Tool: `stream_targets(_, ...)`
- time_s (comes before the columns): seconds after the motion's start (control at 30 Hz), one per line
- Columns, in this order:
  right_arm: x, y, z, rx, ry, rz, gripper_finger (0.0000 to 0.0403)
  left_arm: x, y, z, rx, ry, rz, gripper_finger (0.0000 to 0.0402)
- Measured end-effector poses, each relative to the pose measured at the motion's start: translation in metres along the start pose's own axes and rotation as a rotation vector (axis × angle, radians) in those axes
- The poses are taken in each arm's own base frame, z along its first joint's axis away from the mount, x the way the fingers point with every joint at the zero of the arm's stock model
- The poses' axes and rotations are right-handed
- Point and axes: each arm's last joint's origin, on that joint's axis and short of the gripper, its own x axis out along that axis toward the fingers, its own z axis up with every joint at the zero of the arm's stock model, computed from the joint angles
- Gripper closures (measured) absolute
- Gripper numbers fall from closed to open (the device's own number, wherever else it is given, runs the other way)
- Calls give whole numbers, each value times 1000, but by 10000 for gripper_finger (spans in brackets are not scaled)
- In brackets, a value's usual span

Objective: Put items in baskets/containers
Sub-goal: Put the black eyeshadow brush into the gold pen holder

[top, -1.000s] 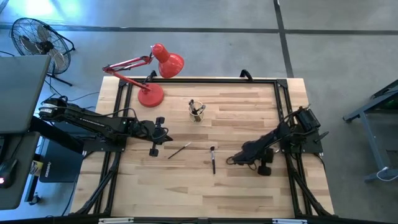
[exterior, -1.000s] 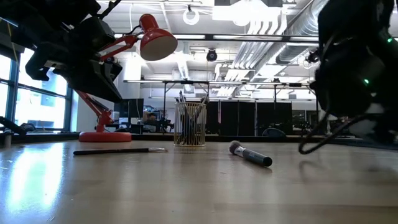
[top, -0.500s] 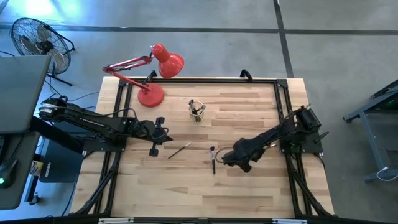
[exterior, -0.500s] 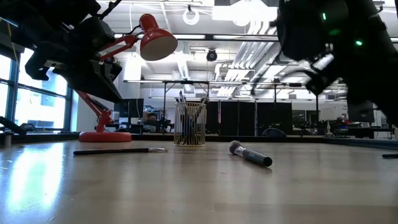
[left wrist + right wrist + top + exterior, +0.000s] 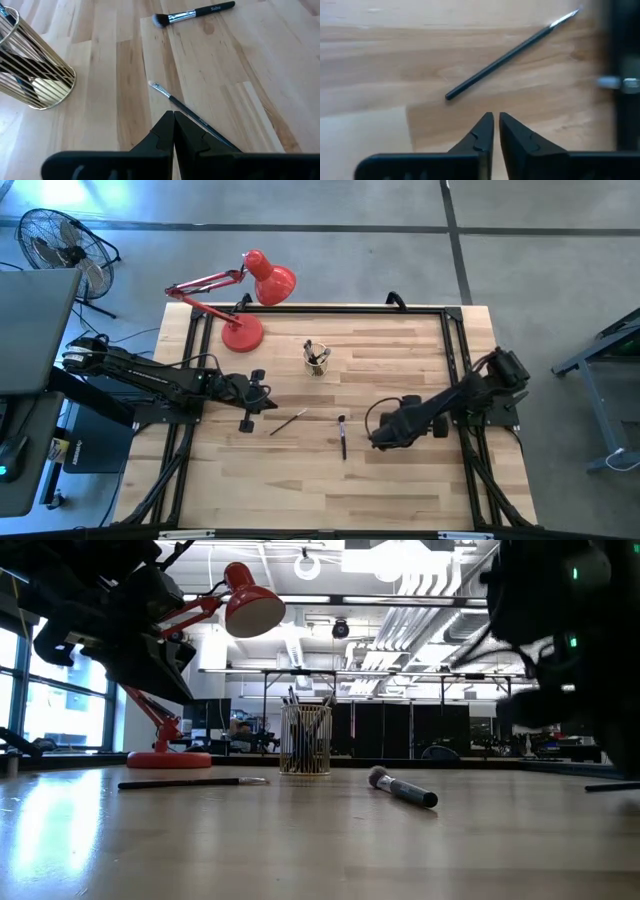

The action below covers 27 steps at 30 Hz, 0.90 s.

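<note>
Right arm has shifted in the last second: it swung in toward the thick brush (image 5: 342, 436), and now sits slightly back and to its right, with the right claw (image 5: 374, 440) low over the tabletop (image 5: 400, 350) just beside the handle end of a second thin brush. The thick brush hasn't budged, so nothing was picked; I read this as lining up for a grasp, not a carry. In its wrist view the right claw (image 5: 496, 127) is clenched to a hairline gap and holds nothing, so you'd need to open it before going down. The left arm hasn't moved: the left claw (image 5: 268, 402) hovers near the other thin brush (image 5: 288, 422), fingers pressed together and empty, with the brush's handle running under its tips in the wrist view (image 5: 187, 112). Three items are left loose, well apart from the cup (image 5: 317, 359), which stands upright further back and already holds several brushes. The thick brush has a dark handle, pale ferrule and fluffy head, lying flat with the head toward the cup. The thin brush by the left claw is a slim dark stick with a fine tip, lying diagonally. The cup looks gold and wire-sided (image 5: 35, 75), not solid.
</note>
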Motion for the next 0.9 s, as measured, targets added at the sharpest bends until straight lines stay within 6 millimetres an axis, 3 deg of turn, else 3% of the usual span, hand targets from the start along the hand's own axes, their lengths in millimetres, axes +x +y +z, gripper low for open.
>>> stream_targets(0.13,24,-1,5,66,31,14,339,0,0,0,0,0,0,401)
stream_targets(0.23,27,-1,8,85,51,9,310,0,0,0,0,2,-1,401)
stream_targets(0.53,9,-8,26,95,-16,7,249,0,0,-1,5,7,-1,401)
stream_targets(0.9,-3,-10,60,131,-87,103,218,0,0,-1,6,7,0,401)
